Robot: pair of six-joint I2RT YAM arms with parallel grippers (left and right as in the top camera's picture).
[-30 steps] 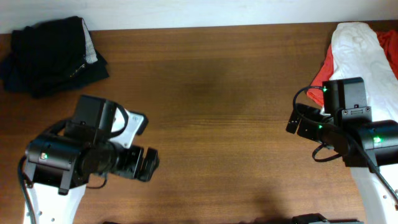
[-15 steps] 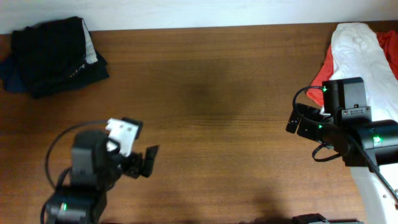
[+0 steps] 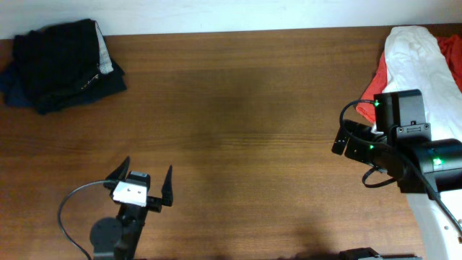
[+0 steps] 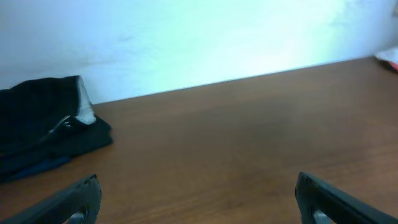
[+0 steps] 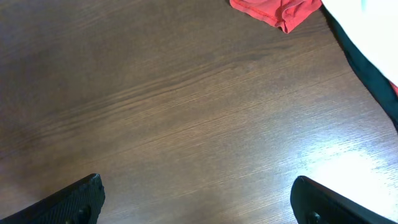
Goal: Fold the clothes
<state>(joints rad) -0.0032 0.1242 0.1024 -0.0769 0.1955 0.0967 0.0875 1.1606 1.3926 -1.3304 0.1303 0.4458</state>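
Note:
The black clothes [image 3: 58,61] lie bunched at the far left corner of the table, with a light grey inner part [image 3: 105,56] showing at the right edge. They also show in the left wrist view [image 4: 40,127], far off at the left. My left gripper [image 3: 146,172] is open and empty near the table's front edge, well short of the clothes; its jaws [image 4: 198,199] are spread wide over bare wood. My right gripper [image 3: 349,141] is open and empty at the right side; its jaws [image 5: 198,199] hang over bare wood.
A navy-blue garment [image 3: 11,90] lies under the black one, its edge visible in the left wrist view [image 4: 31,169]. A white garment [image 3: 419,58] and a red garment [image 3: 374,83] lie at the far right; the red one [image 5: 277,9] shows in the right wrist view. A white wall [image 4: 186,37] stands behind the table.
My left arm has come lower and turned, and its gripper now points at the far side, open. The right arm and the clothes have not moved.

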